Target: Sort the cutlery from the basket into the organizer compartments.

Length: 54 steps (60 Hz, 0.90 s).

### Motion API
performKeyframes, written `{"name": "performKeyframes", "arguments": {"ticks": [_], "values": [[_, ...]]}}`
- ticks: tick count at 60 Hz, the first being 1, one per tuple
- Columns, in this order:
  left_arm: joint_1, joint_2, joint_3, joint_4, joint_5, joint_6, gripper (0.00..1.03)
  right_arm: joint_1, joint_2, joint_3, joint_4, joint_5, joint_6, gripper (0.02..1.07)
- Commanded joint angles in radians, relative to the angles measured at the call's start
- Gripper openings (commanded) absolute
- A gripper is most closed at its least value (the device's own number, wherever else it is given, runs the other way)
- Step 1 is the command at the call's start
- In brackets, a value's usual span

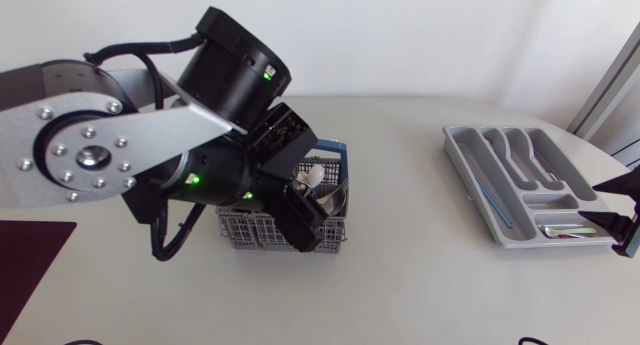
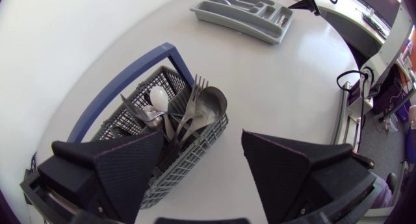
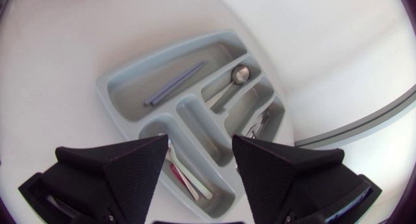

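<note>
The grey mesh basket [image 2: 195, 146] with a blue handle [image 2: 130, 81] holds several forks and spoons [image 2: 195, 107] standing upright. My left gripper [image 2: 201, 162] hangs open just above the basket's near end, with nothing between its fingers; in the head view the left gripper [image 1: 305, 210] covers much of the basket [image 1: 240, 230]. The grey organizer [image 1: 460, 150] lies at the right. My right gripper [image 3: 201, 162] is open and empty over the organizer's [image 3: 107, 87] end compartment, where cutlery [image 3: 188, 178] lies. Other compartments hold a blue stick [image 3: 175, 84] and a spoon [image 3: 233, 81].
My left arm's large silver links [image 1: 90, 145] rise high over the table's left half and hide what lies below. A dark red mat [image 1: 25, 265] sits at the front left. Bare tabletop [image 1: 410, 255] separates basket and organizer.
</note>
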State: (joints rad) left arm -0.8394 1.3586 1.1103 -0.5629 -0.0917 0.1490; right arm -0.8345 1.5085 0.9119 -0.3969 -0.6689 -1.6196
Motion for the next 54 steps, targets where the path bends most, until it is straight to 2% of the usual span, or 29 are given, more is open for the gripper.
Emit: {"name": "performKeyframes", "arguments": {"ticks": [1, 12, 27, 34, 38, 54], "values": [[-0.013, 0.011, -0.021, 0.001, -0.011, -0.025, 0.82, 0.058, -0.102, -0.041, -0.049, -0.011, 0.121, 0.78], [-0.058, 0.070, 0.019, -0.009, -0.026, -0.052, 0.81, 0.196, -0.275, -0.105, -0.118, -0.011, 0.267, 0.78], [-0.059, 0.215, 0.166, -0.075, -0.069, -0.115, 0.80, 0.357, -0.444, -0.199, -0.142, 0.012, 0.399, 0.78], [-0.059, 0.266, 0.220, -0.098, -0.092, -0.141, 0.80, 0.390, -0.465, -0.220, -0.142, 0.022, 0.420, 0.78], [-0.066, 0.301, 0.249, -0.109, -0.144, -0.147, 0.80, 0.397, -0.472, -0.226, -0.142, 0.022, 0.425, 0.78], [-0.084, 0.395, 0.313, -0.134, -0.233, -0.170, 0.77, 0.417, -0.493, -0.245, -0.142, 0.025, 0.431, 0.78]]}}
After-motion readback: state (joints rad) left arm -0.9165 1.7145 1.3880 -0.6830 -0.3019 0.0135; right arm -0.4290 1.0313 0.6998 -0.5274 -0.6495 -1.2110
